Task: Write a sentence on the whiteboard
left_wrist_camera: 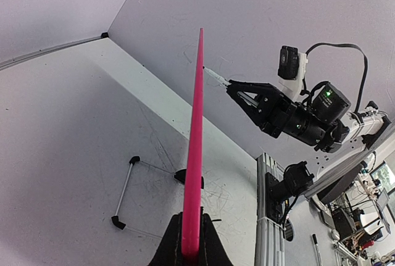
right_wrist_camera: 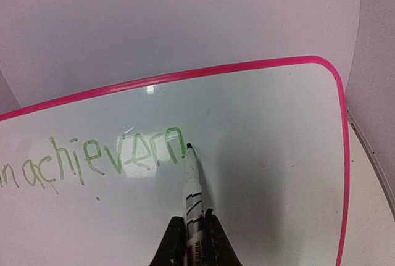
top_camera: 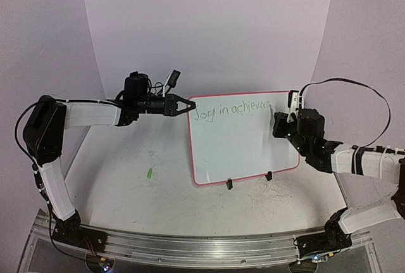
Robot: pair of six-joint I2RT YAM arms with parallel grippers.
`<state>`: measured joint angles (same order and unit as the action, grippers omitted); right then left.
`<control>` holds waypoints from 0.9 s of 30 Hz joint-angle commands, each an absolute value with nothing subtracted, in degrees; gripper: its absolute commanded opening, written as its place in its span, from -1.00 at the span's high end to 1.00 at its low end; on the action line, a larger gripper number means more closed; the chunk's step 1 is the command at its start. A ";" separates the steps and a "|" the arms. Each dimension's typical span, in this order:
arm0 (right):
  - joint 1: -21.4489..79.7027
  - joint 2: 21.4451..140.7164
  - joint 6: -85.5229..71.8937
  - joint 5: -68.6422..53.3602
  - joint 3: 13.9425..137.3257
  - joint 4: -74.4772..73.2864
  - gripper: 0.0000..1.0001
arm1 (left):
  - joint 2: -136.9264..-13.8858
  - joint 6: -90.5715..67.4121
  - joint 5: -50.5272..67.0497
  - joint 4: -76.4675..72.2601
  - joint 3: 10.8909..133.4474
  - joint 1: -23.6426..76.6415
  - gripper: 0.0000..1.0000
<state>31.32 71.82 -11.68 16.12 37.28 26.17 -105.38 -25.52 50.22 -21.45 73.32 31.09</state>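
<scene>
The whiteboard (top_camera: 240, 140) stands tilted on two black clip feet, white with a pink-red rim. My left gripper (top_camera: 188, 104) is shut on its upper left corner; in the left wrist view the rim (left_wrist_camera: 196, 142) runs edge-on up from the gripper (left_wrist_camera: 191, 250). The sentence (top_camera: 231, 111) in green reads "Joy in achievem" on the top line. My right gripper (right_wrist_camera: 192, 241) is shut on a white marker (right_wrist_camera: 194, 192), its tip touching the board just right of the last green stroke (right_wrist_camera: 176, 142). The right gripper (top_camera: 278, 121) sits at the board's upper right.
A small green marker cap (top_camera: 150, 173) lies on the table left of the board. Grey scribble marks (top_camera: 272, 194) cover the table near the board's feet. A wire stand with black ends (left_wrist_camera: 126, 192) shows behind the board. An aluminium rail (top_camera: 190, 247) runs along the near edge.
</scene>
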 commanded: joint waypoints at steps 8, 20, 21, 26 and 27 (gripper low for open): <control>29.45 72.20 -13.04 19.24 39.03 26.14 1.00 | -103.97 -22.59 49.28 -20.04 73.04 32.59 1.00; 29.39 72.99 -11.23 14.32 39.69 27.98 1.00 | -103.97 -22.59 49.32 -20.04 73.13 32.60 1.00; 29.39 72.84 -11.37 13.91 39.37 27.88 1.00 | -103.97 -22.65 49.31 -20.04 73.13 32.61 1.00; 29.48 72.16 -12.07 12.88 37.64 27.34 1.00 | -103.97 -22.67 49.31 -20.03 73.13 32.62 1.00; 29.52 72.08 -12.12 12.64 37.39 27.26 1.00 | -103.98 -22.68 49.31 -20.00 73.13 32.63 1.00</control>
